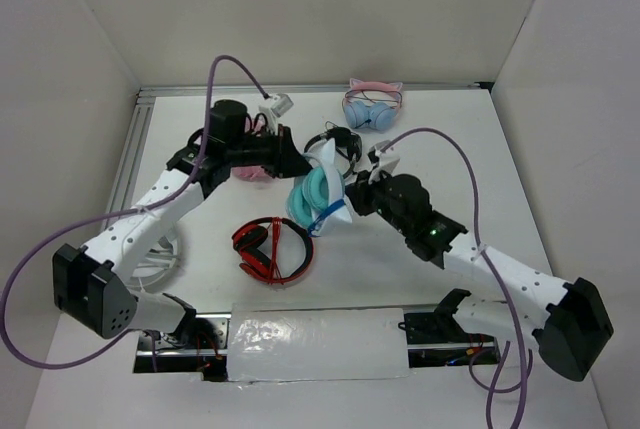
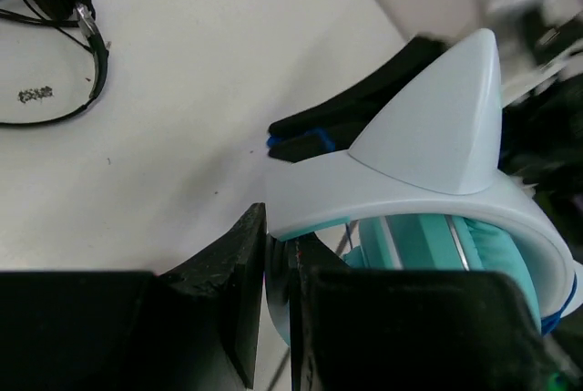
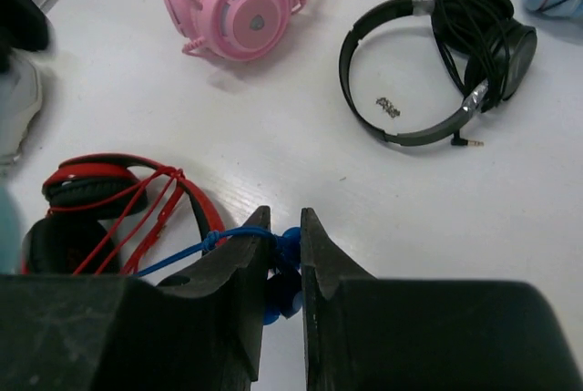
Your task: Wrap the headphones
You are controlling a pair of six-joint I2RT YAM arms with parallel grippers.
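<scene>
The teal headphones (image 1: pixel 310 197) with a white headband and cat ears are held up near the table's middle, between the two arms. My left gripper (image 1: pixel 305 161) is shut on the end of the white headband (image 2: pixel 401 195), and a cat ear (image 2: pixel 446 127) and a teal cup (image 2: pixel 428 241) show just past it. My right gripper (image 1: pixel 350 201) sits at the headphones' right side. In the right wrist view its jaws (image 3: pixel 284 254) are shut on the thin blue cable (image 3: pixel 182 254) at a knotted blue bunch.
Red headphones (image 1: pixel 272 249) lie in front of the teal pair. A pink pair (image 3: pixel 237 8) lies under the left arm, a black pair (image 1: pixel 338 144) behind, and a light-blue pair with pink ears (image 1: pixel 372 106) at the back. A clear wrapped pad (image 1: pixel 320 344) lies at the near edge.
</scene>
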